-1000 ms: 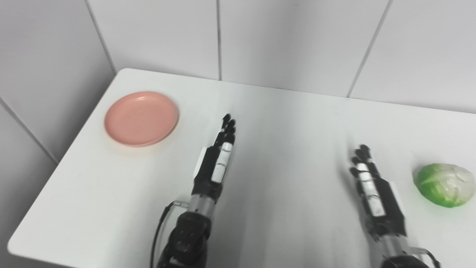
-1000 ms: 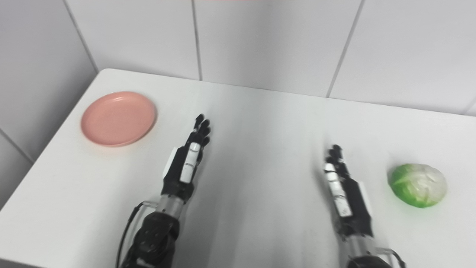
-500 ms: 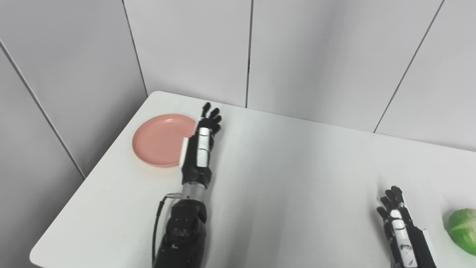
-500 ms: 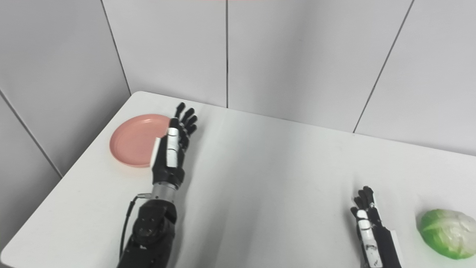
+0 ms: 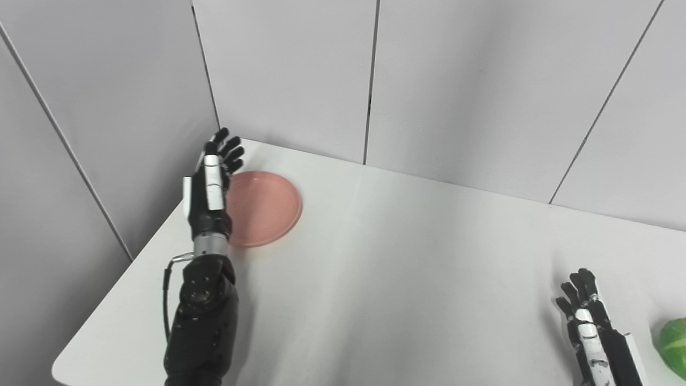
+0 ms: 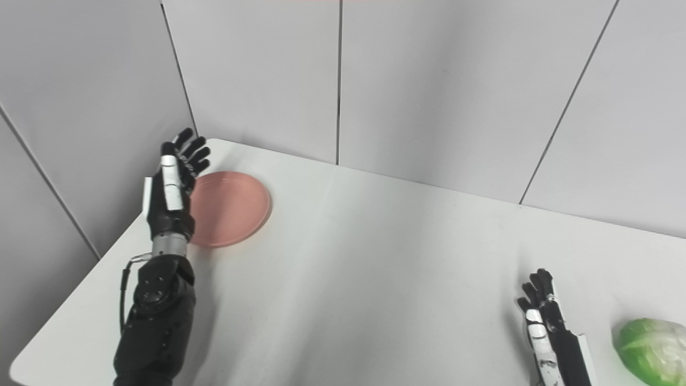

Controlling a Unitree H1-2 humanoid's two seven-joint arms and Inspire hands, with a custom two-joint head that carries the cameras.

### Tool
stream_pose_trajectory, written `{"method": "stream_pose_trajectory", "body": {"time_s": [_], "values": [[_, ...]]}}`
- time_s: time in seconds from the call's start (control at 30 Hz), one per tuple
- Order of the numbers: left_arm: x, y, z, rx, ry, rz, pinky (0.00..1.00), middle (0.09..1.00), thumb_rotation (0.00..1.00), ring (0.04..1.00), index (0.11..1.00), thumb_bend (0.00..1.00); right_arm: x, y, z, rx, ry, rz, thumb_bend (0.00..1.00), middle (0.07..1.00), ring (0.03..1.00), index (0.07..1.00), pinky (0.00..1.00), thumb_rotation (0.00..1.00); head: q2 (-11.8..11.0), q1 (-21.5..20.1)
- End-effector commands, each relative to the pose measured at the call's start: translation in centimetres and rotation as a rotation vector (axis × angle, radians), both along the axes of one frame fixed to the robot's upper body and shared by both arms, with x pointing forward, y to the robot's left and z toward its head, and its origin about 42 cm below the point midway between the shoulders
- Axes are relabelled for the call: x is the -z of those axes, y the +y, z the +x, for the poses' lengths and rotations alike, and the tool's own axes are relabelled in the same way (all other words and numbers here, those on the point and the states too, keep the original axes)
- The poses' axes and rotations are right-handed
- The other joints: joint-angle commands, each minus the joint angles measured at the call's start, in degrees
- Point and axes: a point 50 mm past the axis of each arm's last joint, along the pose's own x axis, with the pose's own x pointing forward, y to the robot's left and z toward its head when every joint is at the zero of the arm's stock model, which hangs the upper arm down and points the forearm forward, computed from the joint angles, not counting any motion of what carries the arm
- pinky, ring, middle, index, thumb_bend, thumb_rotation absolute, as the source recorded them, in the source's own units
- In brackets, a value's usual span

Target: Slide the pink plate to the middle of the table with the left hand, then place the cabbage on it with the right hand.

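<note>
The pink plate [image 5: 265, 209] lies flat near the table's far left corner. My left hand [image 5: 211, 187] is raised edge-on over the plate's left rim, fingers stretched out and apart, holding nothing; its wrist hides that side of the plate. The green cabbage [image 6: 651, 351] sits at the lower right, cut off by the picture's edge. My right hand [image 6: 549, 332] rests open on the table just left of the cabbage, a small gap between them.
The white table [image 5: 407, 257] stands in a corner of grey panelled walls [image 5: 300, 69]. The left wall runs close behind my left hand. The table's left edge slopes down toward the bottom left.
My left hand has swung from the plate's right side across to its left rim. The camera has shifted, so the whole scene sits further right. The right hand and cabbage have stayed put.
</note>
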Motion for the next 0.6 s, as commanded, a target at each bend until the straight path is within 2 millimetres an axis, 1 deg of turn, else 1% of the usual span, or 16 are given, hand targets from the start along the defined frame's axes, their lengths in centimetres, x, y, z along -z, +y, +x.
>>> {"method": "stream_pose_trajectory", "body": {"time_s": [0.0,0.13,0.3,0.43,0.5,0.57], "values": [[-2.4,2.0,0.7,-0.041,-0.096,0.037,0.81,0.787,1.00,0.790,0.795,0.77,0.0,-0.3,-0.1,-0.001,-0.044,0.003,0.71,0.999,0.983,0.999,0.98,0.81,0.05,-0.06],[-1.8,4.3,0.5,-0.069,-0.086,0.024,0.81,0.785,1.00,0.789,0.788,0.75,0.1,-0.2,0.0,-0.017,-0.033,0.028,0.75,0.997,0.988,0.994,1.00,0.79,0.05,-0.06],[-1.3,6.4,0.3,-0.103,-0.038,0.001,0.81,0.781,1.00,0.789,0.784,0.78,0.0,-0.2,0.0,-0.032,-0.034,0.041,0.78,0.995,0.989,0.988,0.99,0.78,-0.27,0.25],[-0.8,7.3,0.3,-0.106,0.005,-0.026,0.83,0.787,1.00,0.795,0.790,0.79,0.1,-0.3,-0.1,-0.034,-0.035,0.037,0.80,0.998,0.993,0.990,0.99,0.79,-0.11,0.32],[-0.2,7.7,0.4,-0.084,0.041,-0.038,0.85,0.811,1.00,0.821,0.812,0.81,0.0,-0.3,-0.2,-0.036,-0.039,0.036,0.81,0.996,0.989,0.988,0.98,0.78,-0.11,0.32],[0.3,7.7,0.5,-0.062,0.057,-0.044,0.86,0.829,1.00,0.842,0.828,0.81,0.0,-0.2,-0.2,-0.038,-0.047,0.029,0.81,0.998,0.991,0.992,0.98,0.80,-0.22,0.83]]}}
